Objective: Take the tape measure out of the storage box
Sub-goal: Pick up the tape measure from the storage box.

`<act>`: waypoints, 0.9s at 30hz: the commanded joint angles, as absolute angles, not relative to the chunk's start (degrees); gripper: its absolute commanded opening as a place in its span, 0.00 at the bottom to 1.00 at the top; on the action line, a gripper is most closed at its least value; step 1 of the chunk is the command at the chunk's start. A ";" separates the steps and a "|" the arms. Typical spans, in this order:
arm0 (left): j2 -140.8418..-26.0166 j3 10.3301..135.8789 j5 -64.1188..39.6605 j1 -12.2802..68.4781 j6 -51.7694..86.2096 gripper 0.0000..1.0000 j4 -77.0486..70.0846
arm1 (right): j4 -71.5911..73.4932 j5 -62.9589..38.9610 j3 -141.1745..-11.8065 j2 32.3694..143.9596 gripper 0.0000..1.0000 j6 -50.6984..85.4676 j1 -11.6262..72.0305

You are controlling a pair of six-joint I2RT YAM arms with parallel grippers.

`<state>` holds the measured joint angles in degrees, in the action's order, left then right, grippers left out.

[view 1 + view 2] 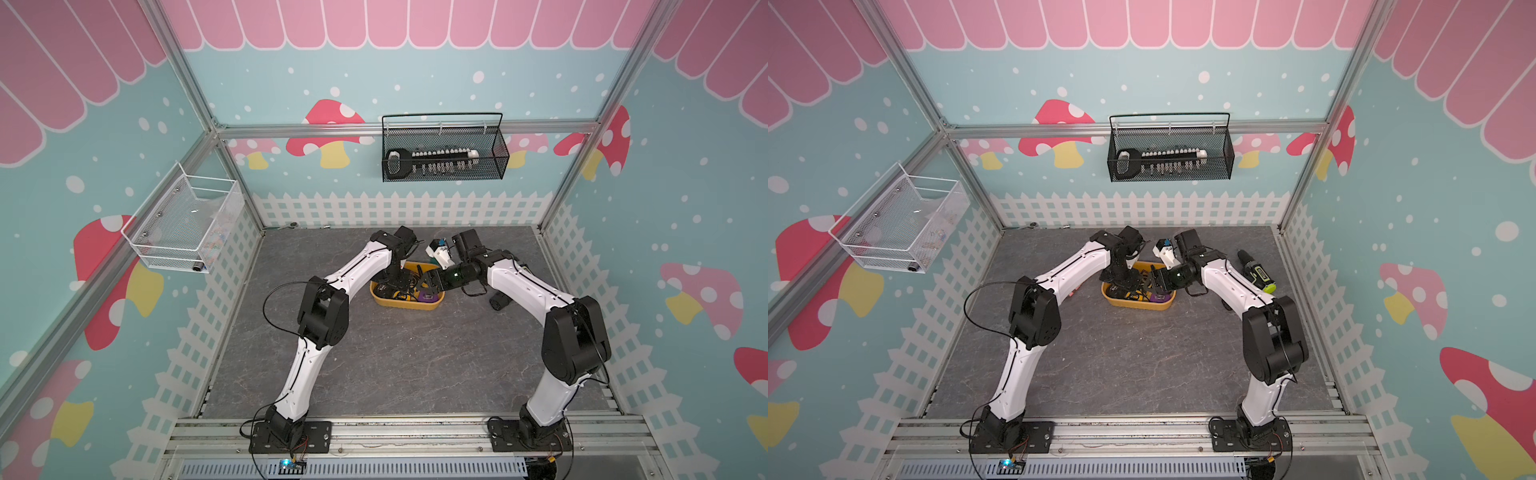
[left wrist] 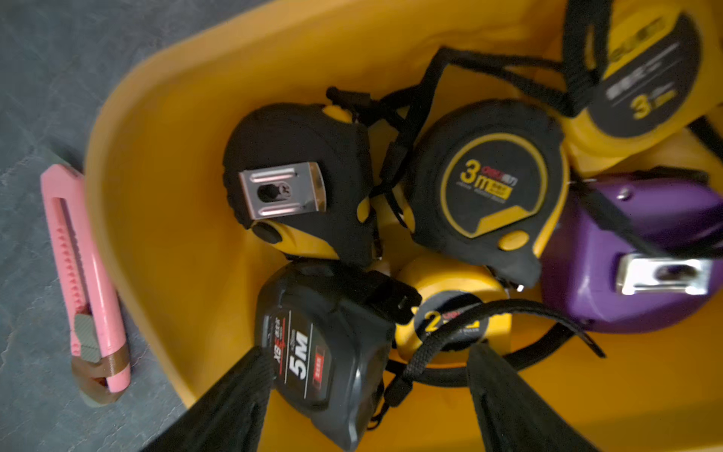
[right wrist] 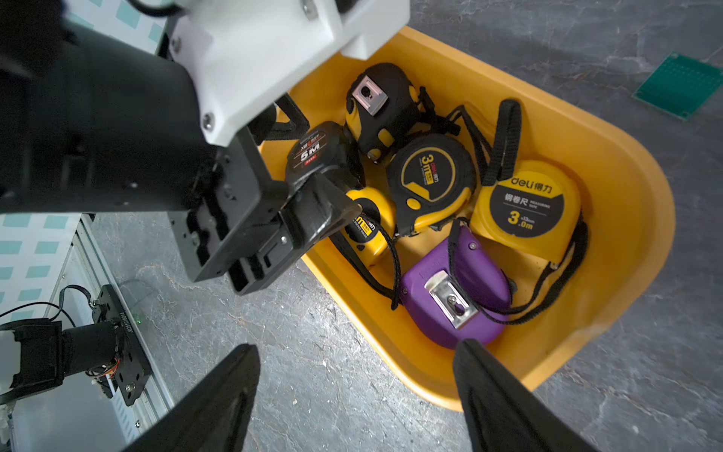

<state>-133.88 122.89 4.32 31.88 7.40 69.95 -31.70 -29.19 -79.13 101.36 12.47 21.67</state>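
Note:
The mustard-yellow storage box [image 1: 409,306] [image 2: 164,164] [image 3: 610,219] sits on the grey floor in both top views and holds several tape measures. Among them are a black 5M tape measure [image 2: 324,352] [image 3: 313,152], a black-and-yellow 3m tape measure [image 2: 489,184] and a purple tape measure [image 3: 454,289]. My left gripper [image 2: 367,375] [image 1: 395,282] is down inside the box and open. Its jaws stand either side of the 5M tape measure, with a gap at one finger. My right gripper [image 3: 356,371] [image 1: 424,283] is open and held above the box, near the purple tape measure.
A pink utility knife [image 2: 86,281] lies on the floor against the box's outer wall. A green circuit board [image 3: 678,86] and a drill [image 1: 1256,272] lie beyond the box. A black mesh basket [image 1: 444,153] and a white wire basket [image 1: 183,224] hang on the walls.

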 commanded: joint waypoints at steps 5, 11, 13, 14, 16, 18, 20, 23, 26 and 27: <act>-136.09 124.97 8.82 31.75 6.41 0.84 73.21 | -30.61 -31.20 -76.69 100.02 0.84 13.71 20.39; -138.99 126.08 10.12 31.58 6.15 0.86 73.15 | -29.58 -31.05 -76.38 100.80 0.85 14.21 19.95; -140.31 126.77 8.81 31.30 6.22 0.86 73.31 | -29.36 -31.29 -76.38 101.14 0.85 14.36 19.87; -140.82 126.90 8.16 31.06 6.24 0.86 73.34 | -29.36 -31.29 -76.38 101.25 0.84 14.41 19.86; -141.49 127.10 5.80 30.51 6.63 0.85 73.20 | -29.19 -31.45 -76.20 101.43 0.84 14.52 19.78; -142.11 127.45 3.75 29.85 6.93 0.82 73.29 | -29.18 -31.29 -75.94 101.43 0.84 14.50 19.69; -142.20 127.43 2.99 29.49 6.87 0.77 73.23 | -29.18 -31.21 -75.70 101.26 0.84 14.58 19.69; -142.21 127.05 2.27 29.51 6.07 0.68 73.33 | -29.18 -31.30 -75.41 101.17 0.82 14.59 19.58; -142.30 126.01 0.65 29.53 5.75 0.68 73.48 | -29.18 -31.39 -75.33 101.09 0.82 14.50 19.51; -142.29 125.56 0.19 29.53 5.86 0.64 73.48 | -29.18 -31.29 -75.32 101.07 0.81 14.50 19.51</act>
